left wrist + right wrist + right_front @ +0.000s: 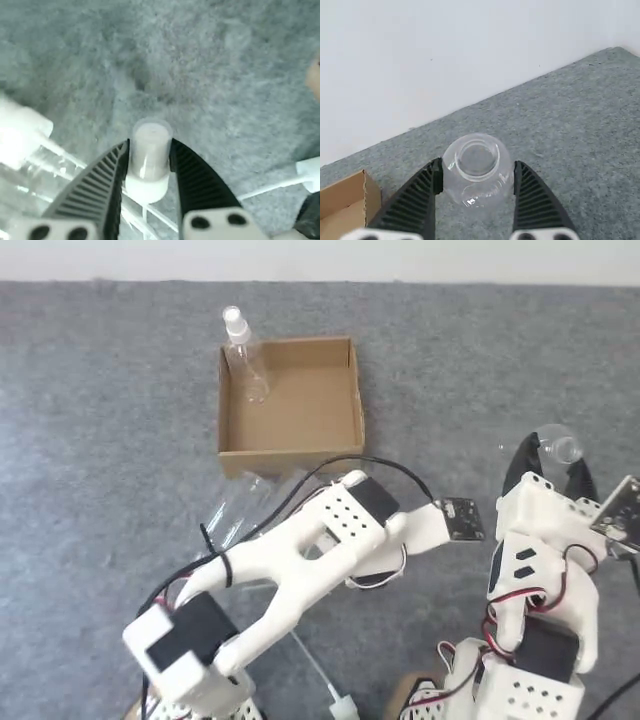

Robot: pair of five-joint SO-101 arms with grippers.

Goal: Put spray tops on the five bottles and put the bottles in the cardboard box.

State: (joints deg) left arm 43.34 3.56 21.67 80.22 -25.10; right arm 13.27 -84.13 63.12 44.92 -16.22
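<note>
Mid-assembly on the grey carpet: my left claw is clenched on a white spray top with a clear cap, its ribbed black jaws pressing the cap from both sides low over the carpet. My right claw grips a clear round plastic bottle by its body, and the bottle's open neck faces my wrist camera. From above, that bottle is held off to the side of the open brown cardboard box and well apart from it. One clear bottle with its spray top already fitted leans against the box's far corner. More bare clear bottles lie on the carpet just in front of the box, partly under my left arm. I judge the job to be early, with one bottle boxed and the second about to get its top. The next move, as I read it, calls for bringing both claws together, lining the top up square over the open neck and seating it without loosening either grip.
</note>
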